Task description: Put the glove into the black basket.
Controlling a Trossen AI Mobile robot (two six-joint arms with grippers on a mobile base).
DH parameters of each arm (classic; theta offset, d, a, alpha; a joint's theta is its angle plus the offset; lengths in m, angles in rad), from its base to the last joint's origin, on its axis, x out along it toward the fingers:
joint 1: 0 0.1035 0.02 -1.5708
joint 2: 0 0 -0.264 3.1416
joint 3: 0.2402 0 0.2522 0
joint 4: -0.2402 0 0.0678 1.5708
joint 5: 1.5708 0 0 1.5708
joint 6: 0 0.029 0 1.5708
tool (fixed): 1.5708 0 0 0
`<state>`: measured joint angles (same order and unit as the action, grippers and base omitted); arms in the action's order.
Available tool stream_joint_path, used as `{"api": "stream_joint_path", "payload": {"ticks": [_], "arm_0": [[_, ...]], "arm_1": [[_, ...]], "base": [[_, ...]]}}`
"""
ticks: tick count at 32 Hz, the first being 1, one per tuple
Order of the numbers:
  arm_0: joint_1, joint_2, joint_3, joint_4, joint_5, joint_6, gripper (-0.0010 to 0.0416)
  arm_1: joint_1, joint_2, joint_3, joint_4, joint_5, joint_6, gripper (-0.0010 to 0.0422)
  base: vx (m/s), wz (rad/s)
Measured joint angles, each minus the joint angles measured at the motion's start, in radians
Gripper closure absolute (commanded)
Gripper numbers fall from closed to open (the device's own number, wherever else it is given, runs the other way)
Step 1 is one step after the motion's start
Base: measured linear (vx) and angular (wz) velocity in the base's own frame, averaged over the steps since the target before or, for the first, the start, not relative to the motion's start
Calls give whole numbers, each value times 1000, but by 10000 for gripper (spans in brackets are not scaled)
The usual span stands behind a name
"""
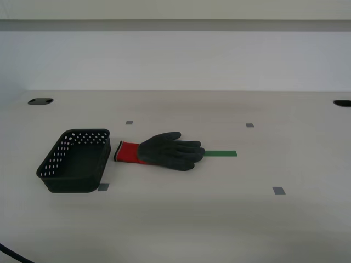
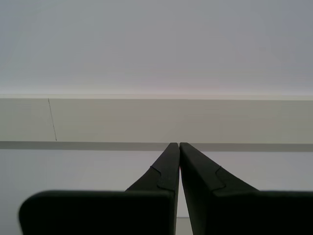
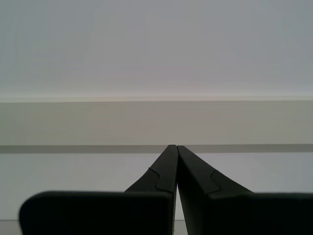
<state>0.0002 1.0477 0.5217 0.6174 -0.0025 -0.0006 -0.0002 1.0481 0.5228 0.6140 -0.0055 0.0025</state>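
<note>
Table (image 1: 219, 219): pale, wood-grained surface, backed by a white wall with a dark horizontal band near its top

Black basket (image 1: 77, 160): rectangular, rounded corners, perforated sides; stands upright on the table toward the exterior view's left; interior shows nothing inside

Glove (image 1: 164, 150): dark grey palm and fingers, red knit cuff (image 1: 126, 152); lies flat on the table just beside the basket, on the exterior view's right of it; cuff end points at the basket and sits very close to its wall, contact not determinable; fingertips point away from the basket

Green tape strip (image 1: 221, 153): flat on the table, running out from the glove's fingertips

Grey square markers (image 1: 278, 190): several small ones spread over the table, one at the basket's near corner

Dark oval holes (image 1: 40, 101): one at each far corner of the table

My first gripper (image 3: 176, 149): black fingers pressed together at the tips, nothing between them; aimed at the wall and its dark band; neither glove nor basket lies ahead of it in its wrist view

My second gripper (image 2: 179, 146): black fingers likewise closed tip to tip, holding nothing; facing the same wall; glove and basket are out of its wrist view

Neither arm appears in the exterior view, so both grippers stand well apart from glove and basket
</note>
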Motion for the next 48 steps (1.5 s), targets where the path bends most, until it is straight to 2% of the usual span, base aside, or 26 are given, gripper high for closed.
{"api": "stream_joint_path", "payload": {"ticks": [16, 18, 21, 23, 27, 34, 39, 48], "arm_0": [[0, 0, 0, 0, 0, 0, 405], [0, 0, 0, 0, 0, 0, 405], [0, 0, 0, 0, 0, 0, 405], [-1, 0, 0, 0, 0, 0, 405], [-1, 0, 0, 0, 0, 0, 405], [0, 0, 0, 0, 0, 0, 405], [-1, 0, 0, 0, 0, 0, 405], [0, 0, 0, 0, 0, 0, 405]], "arm_1": [[-2, 0, 0, -27, 6, 3, 412], [-2, 0, 1, -29, 45, 6, 412], [-2, 0, 18, -63, 140, 7, 412], [-2, 0, 35, -100, 179, 7, 412], [-2, 0, 74, -183, 180, 8, 412], [-2, 0, 193, -403, 181, 53, 412], [-8, 1, 287, -540, 180, 59, 412], [-81, 9, 460, -811, 180, 103, 412]], "base": [[0, 0], [0, 0], [0, 0], [0, 0], [0, 0], [0, 0], [0, 0], [0, 0]]}}
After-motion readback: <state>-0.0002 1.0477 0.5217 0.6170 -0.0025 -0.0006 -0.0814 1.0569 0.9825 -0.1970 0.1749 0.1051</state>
